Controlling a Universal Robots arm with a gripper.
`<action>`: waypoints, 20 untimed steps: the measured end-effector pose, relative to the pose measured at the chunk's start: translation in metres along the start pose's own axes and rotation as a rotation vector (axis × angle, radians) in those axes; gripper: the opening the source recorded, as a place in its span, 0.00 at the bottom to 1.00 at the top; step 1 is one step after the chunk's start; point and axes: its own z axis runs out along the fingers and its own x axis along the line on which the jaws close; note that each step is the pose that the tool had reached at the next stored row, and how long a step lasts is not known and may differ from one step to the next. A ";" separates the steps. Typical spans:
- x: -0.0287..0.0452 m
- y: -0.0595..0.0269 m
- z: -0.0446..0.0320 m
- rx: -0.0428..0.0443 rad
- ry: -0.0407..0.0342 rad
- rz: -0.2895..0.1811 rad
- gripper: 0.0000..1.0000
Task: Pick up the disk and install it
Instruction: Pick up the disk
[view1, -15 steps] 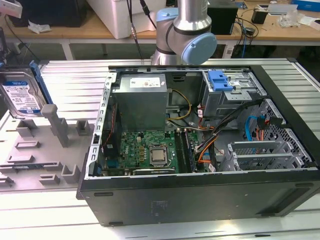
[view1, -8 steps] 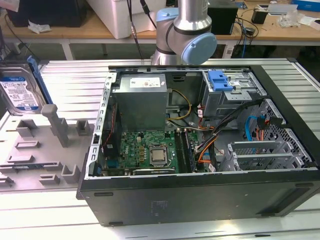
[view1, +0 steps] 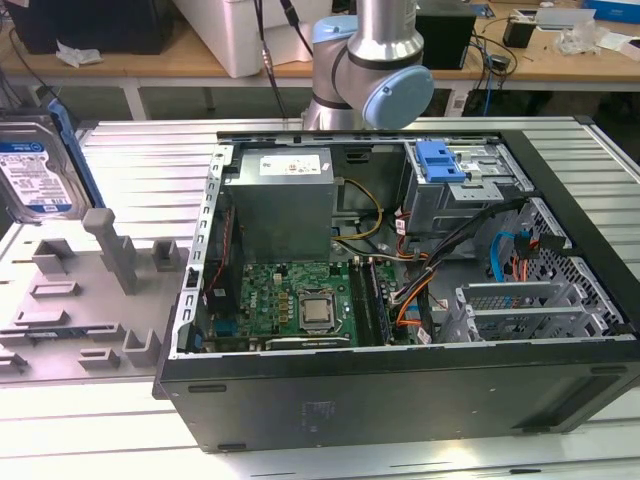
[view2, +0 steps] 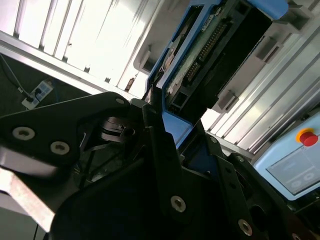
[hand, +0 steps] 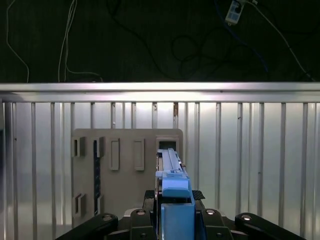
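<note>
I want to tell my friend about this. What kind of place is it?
Probably a robot lab or workshop: a robot arm stands behind an open computer case on a ribbed metal table, with wooden workbenches at the back.

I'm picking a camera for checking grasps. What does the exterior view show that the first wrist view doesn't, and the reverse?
From the exterior view: the open computer case with its circuit board, and the labelled face of the disk. From the first wrist view: the gripper shut on the disk, seen edge-on. In both: the disk, the grey slotted holder and the ribbed table.
</note>
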 end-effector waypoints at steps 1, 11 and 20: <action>0.0001 0.0000 -0.0019 0.0000 0.0000 0.000 0.37; 0.0013 -0.0001 -0.0224 -0.0002 0.0001 0.000 0.37; 0.0022 -0.0002 -0.0357 -0.0004 0.0002 0.000 0.37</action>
